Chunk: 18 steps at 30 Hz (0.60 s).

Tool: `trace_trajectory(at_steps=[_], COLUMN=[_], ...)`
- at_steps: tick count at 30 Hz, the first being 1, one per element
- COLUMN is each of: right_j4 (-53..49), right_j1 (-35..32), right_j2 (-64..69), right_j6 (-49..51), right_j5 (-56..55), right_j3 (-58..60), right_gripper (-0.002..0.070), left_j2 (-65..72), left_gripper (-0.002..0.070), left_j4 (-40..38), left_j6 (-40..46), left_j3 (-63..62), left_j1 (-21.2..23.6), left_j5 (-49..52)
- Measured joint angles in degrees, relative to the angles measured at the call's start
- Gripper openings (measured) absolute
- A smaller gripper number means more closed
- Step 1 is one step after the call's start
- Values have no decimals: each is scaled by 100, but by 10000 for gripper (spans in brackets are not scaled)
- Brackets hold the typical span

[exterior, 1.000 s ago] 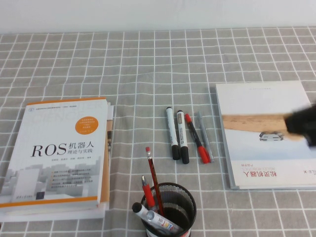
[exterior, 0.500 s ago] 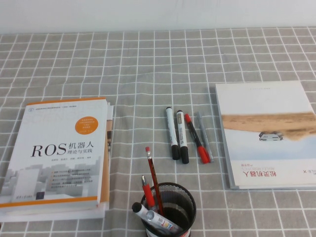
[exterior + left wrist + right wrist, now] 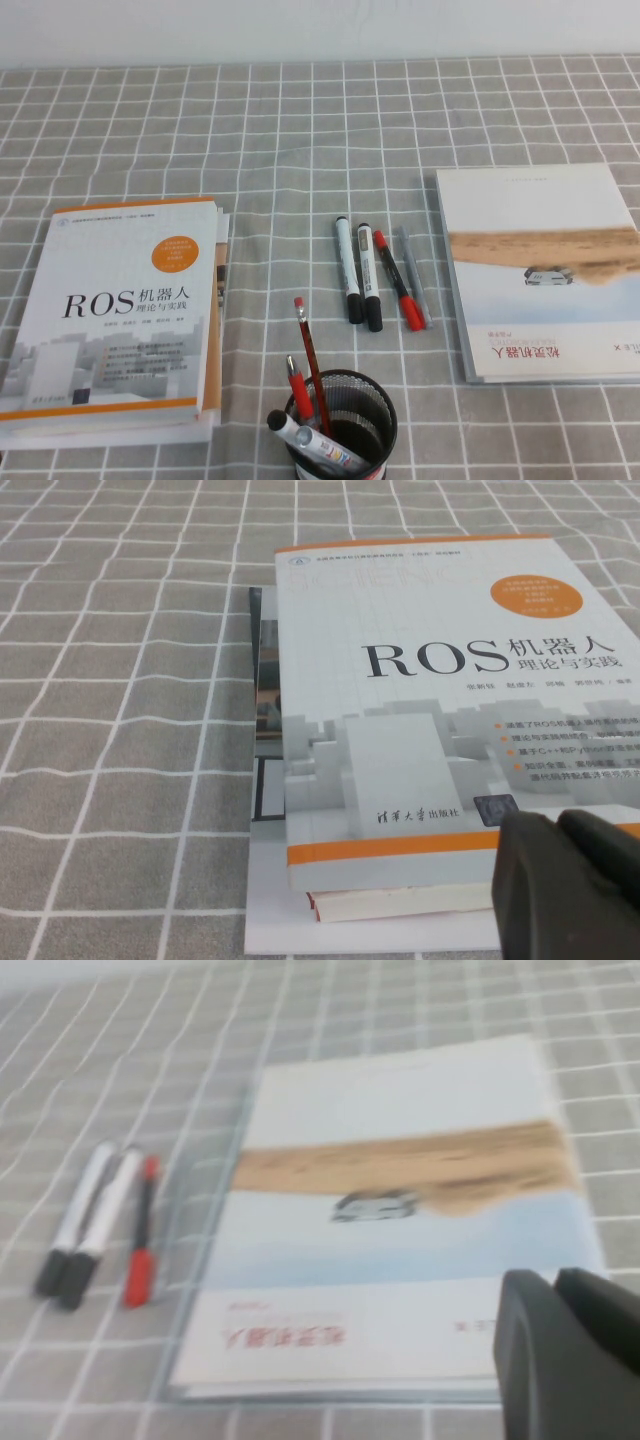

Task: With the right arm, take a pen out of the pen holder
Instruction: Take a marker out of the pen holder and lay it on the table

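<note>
Cloth: a grey checked cloth [image 3: 300, 130] covers the whole table.
Pen holder: a black mesh pen holder [image 3: 342, 425] stands upright at the near edge of the table, about midway between the two books.
Holder contents: a red pencil [image 3: 310, 350] leans up out of the holder. A short red pen [image 3: 298, 385] stands just beside it. A capped marker [image 3: 315, 445] lies tilted across the rim.
Loose pens: four pens lie side by side on the cloth, beyond the holder and apart from it. From the robot's left they are a first marker [image 3: 348, 270], a second marker [image 3: 369, 277], a loose red pen [image 3: 398, 281] and a grey pen [image 3: 415, 277].
Left book: the ROS book [image 3: 120, 300] tops a small stack on the robot's left.
Right book: a white book [image 3: 540, 270] with a sand-coloured band lies flat on the robot's right, near the grey pen.
Left gripper: the left gripper [image 3: 555, 820] hangs over the near corner of the ROS book. Its fingers lie together and hold nothing. It is outside the high view.
Right gripper: the right gripper [image 3: 550, 1280] hangs over the near corner of the white book, well apart from the pen holder. Its claw is closed and empty. It is outside the high view.
</note>
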Motion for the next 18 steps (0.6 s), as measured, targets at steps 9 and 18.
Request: trace_trajectory(at_steps=[9,18], right_j4=[178,-116], right_j1=[-131,-198], right_j2=[-1480,-1940], right_j6=[-26,-1091], right_j5=[-1092,-249], right_j3=[1276,1275], right_gripper=[-12,-12], left_j2=[0,0], left_gripper=[-3,-3], left_j4=[0,0], left_j6=[0,0], left_j3=[0,0], left_j1=[0,0], left_j5=[0,0])
